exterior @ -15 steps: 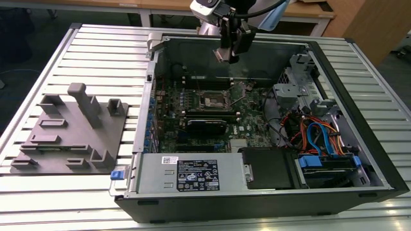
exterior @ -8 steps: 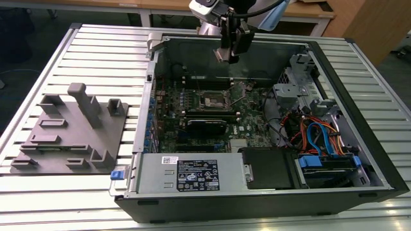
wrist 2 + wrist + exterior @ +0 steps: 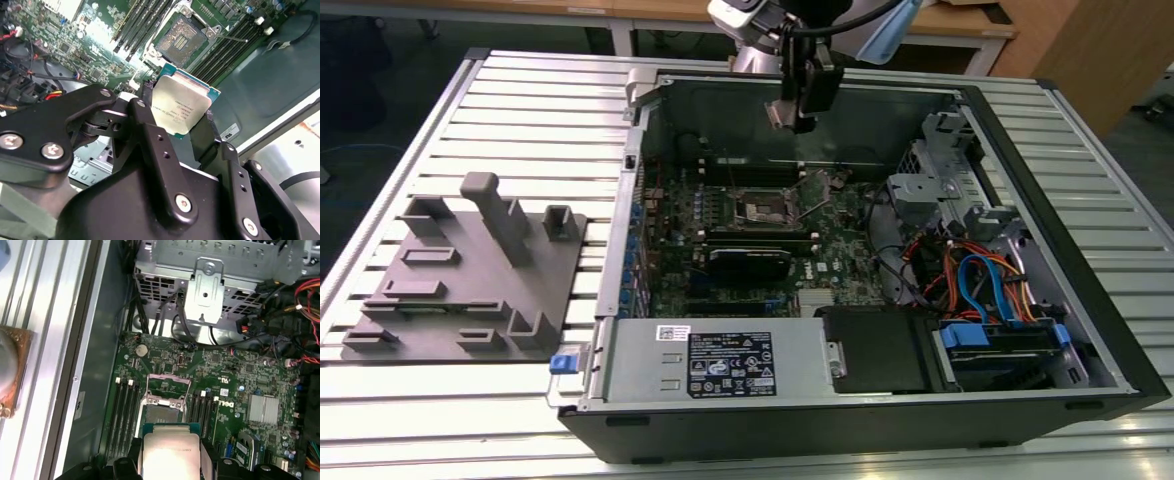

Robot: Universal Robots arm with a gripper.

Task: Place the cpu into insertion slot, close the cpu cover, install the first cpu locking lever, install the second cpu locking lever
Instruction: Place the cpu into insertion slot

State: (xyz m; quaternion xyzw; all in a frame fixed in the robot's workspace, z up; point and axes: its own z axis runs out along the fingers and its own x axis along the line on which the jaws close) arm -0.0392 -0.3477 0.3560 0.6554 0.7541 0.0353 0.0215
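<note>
grey fixture plate (image 3: 460, 270) on the exterior view's left, open pc case (image 3: 854, 435) beside it, gripper (image 3: 798, 118) up above the bare insertion slot (image 3: 763, 207), jaws clamped on the cpu (image 3: 181, 107), its side edges tucked behind the fingers (image 3: 204, 137)

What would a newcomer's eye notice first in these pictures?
The end effector grips a silver chip over the green board, whose socket stands uncovered. In the exterior view, the black computer case lies open on a slatted metal table.
</note>
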